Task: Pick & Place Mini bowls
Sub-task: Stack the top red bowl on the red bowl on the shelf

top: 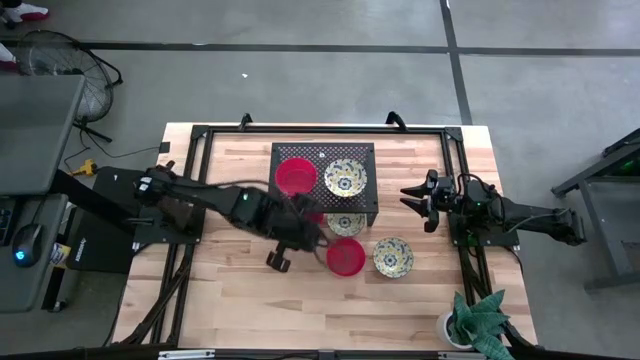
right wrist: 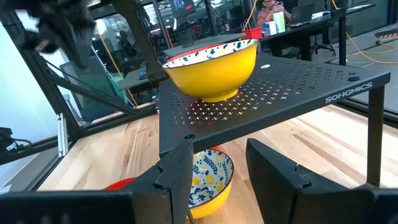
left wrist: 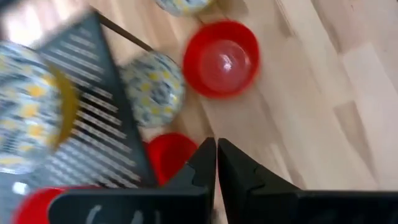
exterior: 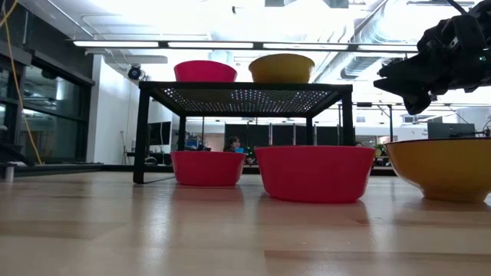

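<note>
One red mini bowl [top: 345,256] just right of clenched, empty left pincer [top: 281,259], lower centre; right pincer [top: 412,199] released.

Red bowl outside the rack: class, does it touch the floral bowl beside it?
Apart. The high view shows bare table between the red bowl and the floral bowl; the low view shows a gap there too.
</note>
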You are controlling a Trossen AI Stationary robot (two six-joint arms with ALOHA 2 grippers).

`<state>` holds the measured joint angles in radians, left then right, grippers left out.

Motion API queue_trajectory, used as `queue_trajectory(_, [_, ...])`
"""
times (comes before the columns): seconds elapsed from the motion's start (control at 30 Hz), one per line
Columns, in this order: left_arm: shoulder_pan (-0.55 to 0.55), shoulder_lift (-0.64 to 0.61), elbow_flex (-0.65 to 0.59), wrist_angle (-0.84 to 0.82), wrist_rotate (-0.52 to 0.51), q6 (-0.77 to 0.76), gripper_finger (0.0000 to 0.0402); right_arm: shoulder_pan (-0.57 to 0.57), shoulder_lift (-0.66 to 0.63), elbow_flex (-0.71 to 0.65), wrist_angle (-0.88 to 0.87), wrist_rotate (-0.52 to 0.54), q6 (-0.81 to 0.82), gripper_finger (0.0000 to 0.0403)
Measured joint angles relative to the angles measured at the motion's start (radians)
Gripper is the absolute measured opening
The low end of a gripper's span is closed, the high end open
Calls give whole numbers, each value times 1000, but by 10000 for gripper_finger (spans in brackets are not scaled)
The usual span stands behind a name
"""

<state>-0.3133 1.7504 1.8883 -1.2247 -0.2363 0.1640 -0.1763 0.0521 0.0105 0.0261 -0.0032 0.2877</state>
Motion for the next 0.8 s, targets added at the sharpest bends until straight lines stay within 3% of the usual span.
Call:
queue_trajectory(0.27, [-76,-2,-116,12,-14,-53,12,0,0,0,0,0,0,138])
queue_trajectory(0.8, [-139,4,-465,362,-9,-57,12,0,0,0,0,0,0,138])
